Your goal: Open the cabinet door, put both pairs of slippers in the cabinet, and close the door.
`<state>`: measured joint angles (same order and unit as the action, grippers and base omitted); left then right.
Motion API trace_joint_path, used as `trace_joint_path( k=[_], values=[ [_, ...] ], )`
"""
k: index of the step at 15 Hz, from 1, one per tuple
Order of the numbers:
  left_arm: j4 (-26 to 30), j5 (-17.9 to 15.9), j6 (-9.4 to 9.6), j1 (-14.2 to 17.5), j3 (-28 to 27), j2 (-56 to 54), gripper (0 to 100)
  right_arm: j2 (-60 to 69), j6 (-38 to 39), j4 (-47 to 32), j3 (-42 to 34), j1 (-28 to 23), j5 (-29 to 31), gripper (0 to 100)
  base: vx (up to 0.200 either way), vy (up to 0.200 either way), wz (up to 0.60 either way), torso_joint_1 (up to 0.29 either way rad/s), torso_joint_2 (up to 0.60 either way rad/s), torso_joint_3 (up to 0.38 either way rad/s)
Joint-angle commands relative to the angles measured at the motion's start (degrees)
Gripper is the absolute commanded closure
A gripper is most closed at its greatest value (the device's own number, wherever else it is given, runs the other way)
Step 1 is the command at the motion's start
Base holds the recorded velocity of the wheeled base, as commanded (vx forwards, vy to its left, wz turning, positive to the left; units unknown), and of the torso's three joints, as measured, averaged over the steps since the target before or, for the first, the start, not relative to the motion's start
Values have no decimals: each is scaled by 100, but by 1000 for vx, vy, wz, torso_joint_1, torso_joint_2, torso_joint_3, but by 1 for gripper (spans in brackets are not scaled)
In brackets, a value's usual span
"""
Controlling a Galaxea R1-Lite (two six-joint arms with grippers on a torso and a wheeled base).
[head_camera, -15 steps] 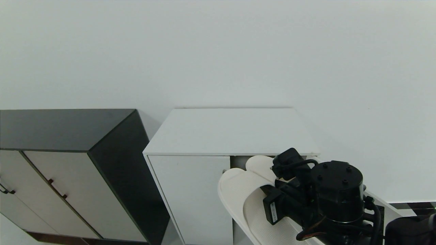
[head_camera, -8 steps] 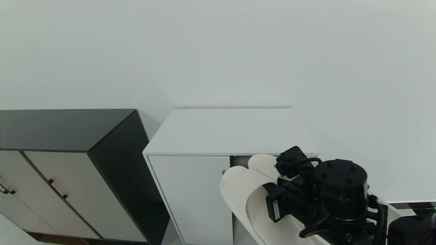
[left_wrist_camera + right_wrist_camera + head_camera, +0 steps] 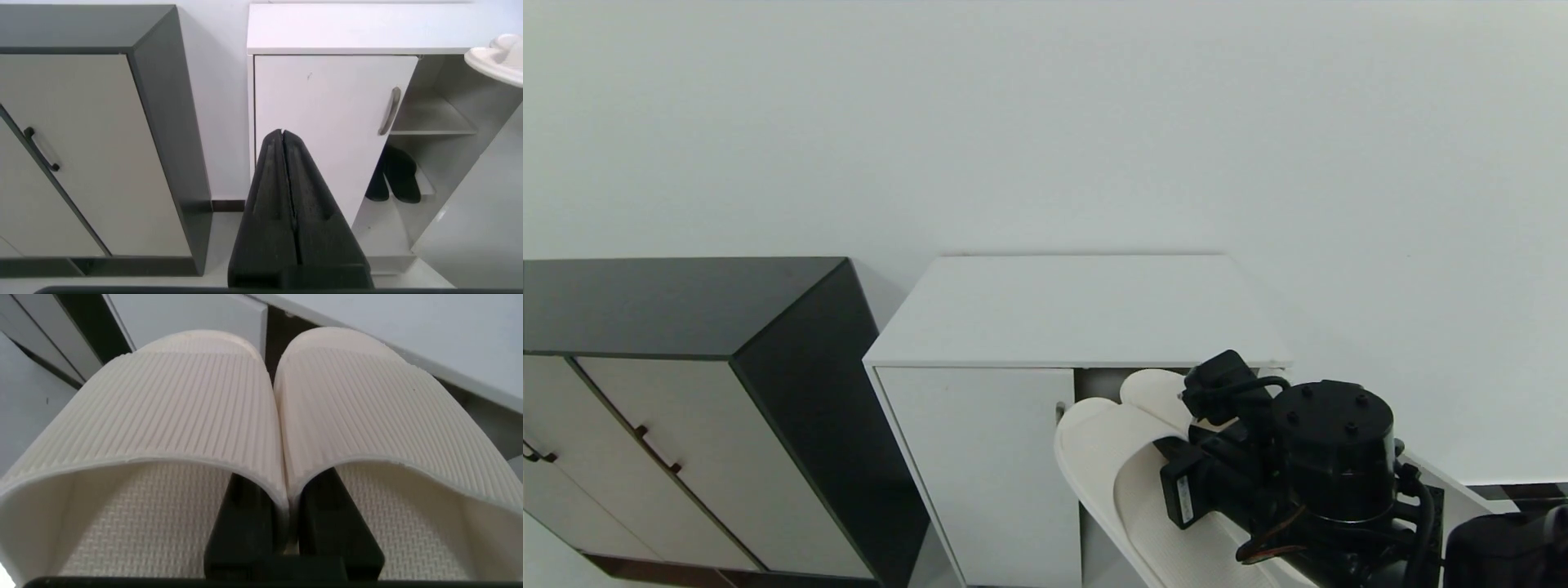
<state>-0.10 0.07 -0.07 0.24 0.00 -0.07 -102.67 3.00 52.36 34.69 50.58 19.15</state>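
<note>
A plain white wall backs everything. To the left stands a boxy dark cabinet with pale flat doors and slim dark bar handles. Just beside it, a narrow gap between them, is the smooth white cabinet. Its left door is closed and carries a curved metal handle. The right half is open, showing a flat inner shelf, and the right door is swung outward.

The cream slippers hang in front of the open half, toes near the opening's upper edge, beside the closed door's edge. They are soft foam with ribbed straps and a woven-pattern footbed, and sit side by side, touching. The right end effector is clamped on them, one finger inside each slipper, pinching the inner walls together.

A pair of black slippers lies inside the cabinet below the shelf, toes inward.

The left end effector, with black wedge-shaped fingers pressed together on nothing, hangs well back from the closed door.
</note>
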Motion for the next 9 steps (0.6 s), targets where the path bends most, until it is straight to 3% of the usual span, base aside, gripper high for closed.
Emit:
trace_joint_path(
  k=[1,9],
  values=[
    [1,1,-1,2,0,7,100,-25,-1,2,-7,-4,1,100,0,0,0,-173,393,222],
    [1,1,-10,2,0,7,100,1,-10,11,-15,-4,27,100,0,0,0,-221,532,306]
  ],
)
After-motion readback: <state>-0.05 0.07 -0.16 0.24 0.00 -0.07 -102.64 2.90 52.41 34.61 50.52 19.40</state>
